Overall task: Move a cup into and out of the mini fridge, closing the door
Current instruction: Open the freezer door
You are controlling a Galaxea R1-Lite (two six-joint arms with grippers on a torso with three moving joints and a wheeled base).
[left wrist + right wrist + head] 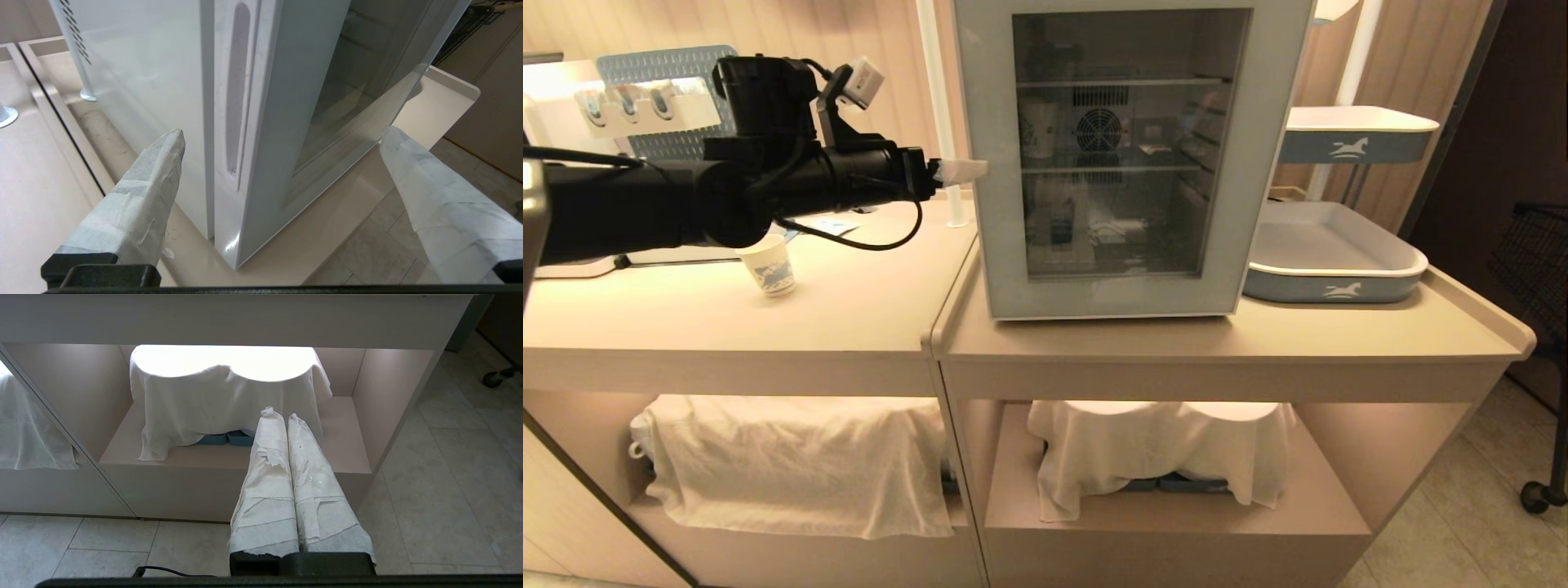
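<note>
The mini fridge [155, 73] stands on the right counter with its door [1001, 245] shut. The door's grey-blue frame surrounds dark glass. My left arm reaches in from the left, and the left gripper [957, 170] is at the door's left edge, about halfway up. In the left wrist view this gripper [282, 132] is open and empty. One fingertip [173, 141] is beside the fridge's side wall, the other [392, 139] in front of the door [278, 122]. A grip groove [237, 90] runs down the door's edge between them. The cup [770, 265] stands on the left counter, under my arm. The right gripper [282, 416] is shut, low before the counter.
A blue-and-white tray [1339, 282] lies right of the fridge, with another [1364, 135] raised behind it. A white pole [939, 106] stands by the fridge's left side. White cloths [792, 457] [1160, 449] cover things on the lower shelves. A pale cup shape [1037, 126] shows behind the glass.
</note>
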